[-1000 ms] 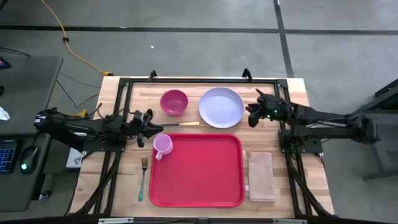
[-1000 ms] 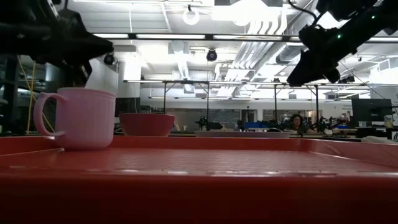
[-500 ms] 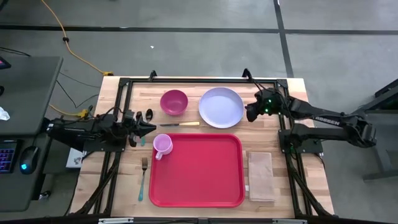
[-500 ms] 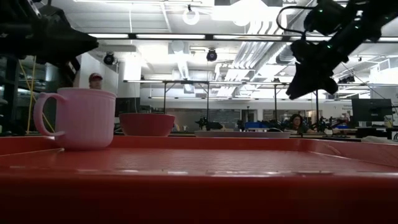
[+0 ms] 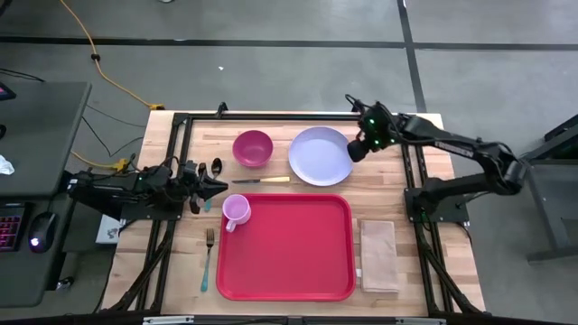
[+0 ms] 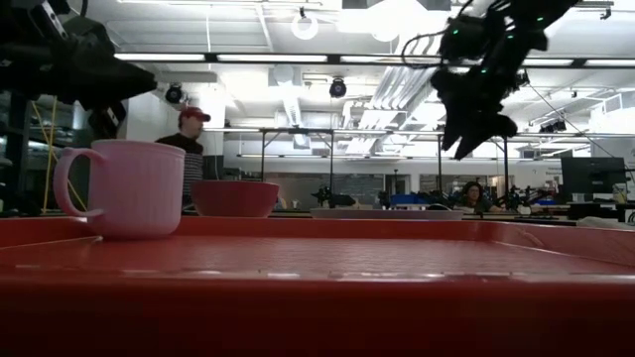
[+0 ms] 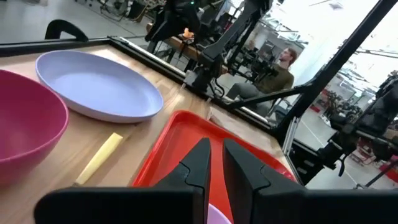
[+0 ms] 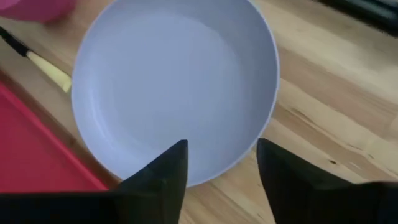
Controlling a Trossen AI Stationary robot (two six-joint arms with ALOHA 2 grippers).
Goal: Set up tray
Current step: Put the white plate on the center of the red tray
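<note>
We see the right gripper (image 5: pixel 355 151) spread wide, empty, over the plate (image 5: pixel 321 155) beside the tray (image 5: pixel 284 246); the left gripper (image 5: pixel 219 187), fingers nearly together, holds nothing.

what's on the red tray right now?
Only the pink mug, at the corner of the red tray nearest the left gripper. The rest of the tray is bare. The mug's inside shows nothing from above.

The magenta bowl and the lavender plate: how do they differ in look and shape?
The bowl is deep, dark magenta and smaller; the plate is shallow, pale lavender and wider. The open right gripper is at the plate's edge, none at the bowl. Both are round and rest on the wooden table beyond the tray.
</note>
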